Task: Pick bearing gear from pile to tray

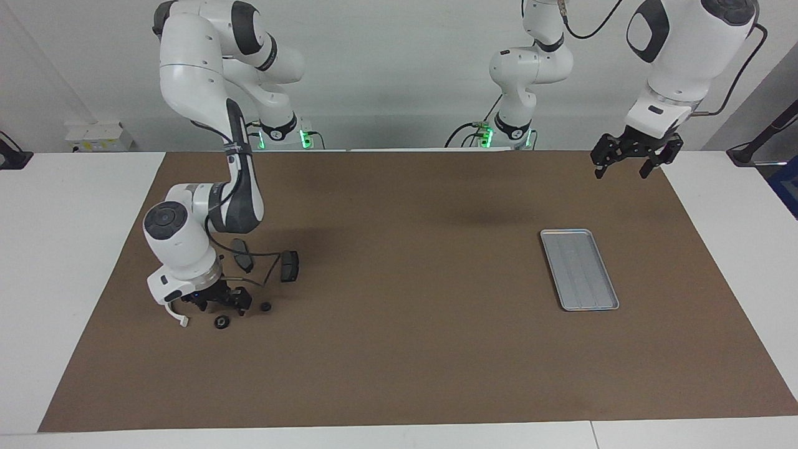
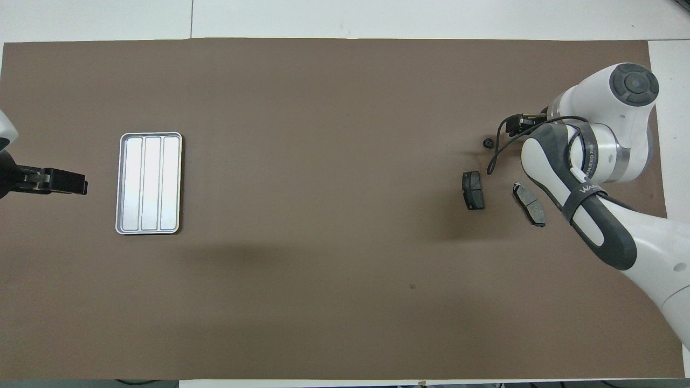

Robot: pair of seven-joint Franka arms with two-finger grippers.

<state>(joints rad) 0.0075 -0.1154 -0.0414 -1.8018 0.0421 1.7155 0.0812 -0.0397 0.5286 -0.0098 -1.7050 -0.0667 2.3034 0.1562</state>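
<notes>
The pile lies at the right arm's end of the mat. It holds two small black round bearing gears [image 1: 221, 322] [image 1: 266, 306], two dark brake pads [image 1: 288, 266] [image 1: 242, 254] and a white arc piece [image 1: 181, 320]. My right gripper [image 1: 220, 305] hangs open, low over the bearing gear beside the arc, and covers most of the arc. From overhead the right gripper [image 2: 512, 123] hides that gear, and only the other gear [image 2: 488, 143] shows. The silver tray [image 1: 578, 269] lies bare toward the left arm's end. My left gripper [image 1: 622, 173] waits open, high above the mat's edge.
A black cable [image 2: 493, 161] loops from the right wrist down beside the brake pads [image 2: 473, 190] [image 2: 529, 203]. The brown mat [image 1: 405, 324] covers most of the white table. From overhead the tray [image 2: 150, 183] lies close to the left gripper [image 2: 81, 186].
</notes>
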